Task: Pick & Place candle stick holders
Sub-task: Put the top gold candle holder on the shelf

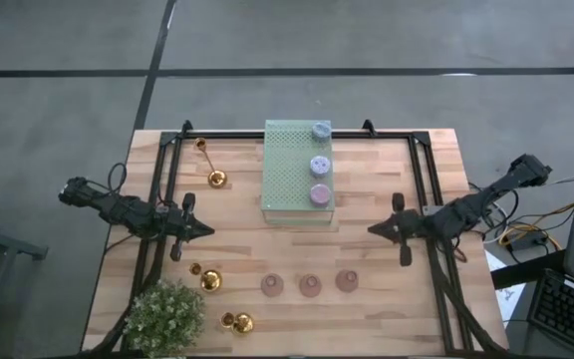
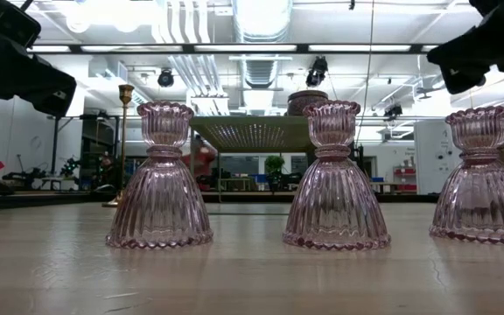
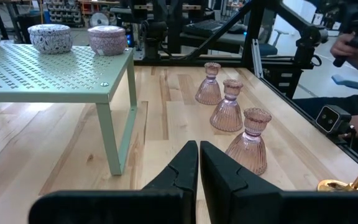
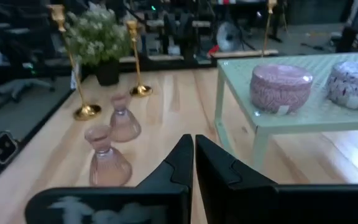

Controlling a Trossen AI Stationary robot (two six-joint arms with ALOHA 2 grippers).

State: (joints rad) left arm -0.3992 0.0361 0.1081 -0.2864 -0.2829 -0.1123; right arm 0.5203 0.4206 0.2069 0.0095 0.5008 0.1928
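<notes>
Three pinkish glass holders [image 1: 310,285] stand upright in a row near the table's near edge; they fill the low view [image 2: 335,179]. Three gold holders [image 1: 207,279] stand at the left, one farther back [image 1: 209,165]. Three squat lavender holders [image 1: 319,165] sit on top of the pale green perforated stand [image 1: 285,189]. My left gripper [image 1: 204,229] is shut and empty, hovering left of the stand; in its wrist view [image 3: 198,163] the glass holders [image 3: 227,106] lie ahead. My right gripper [image 1: 374,228] is shut and empty, right of the stand, as its wrist view [image 4: 193,155] shows.
A bushy potted plant [image 1: 164,314] stands at the near left corner beside the gold holders. A black frame [image 1: 422,160] runs round the table's far and side edges. Bare wood lies between the grippers and the glass row. A person's hand [image 3: 345,45] shows beyond the table.
</notes>
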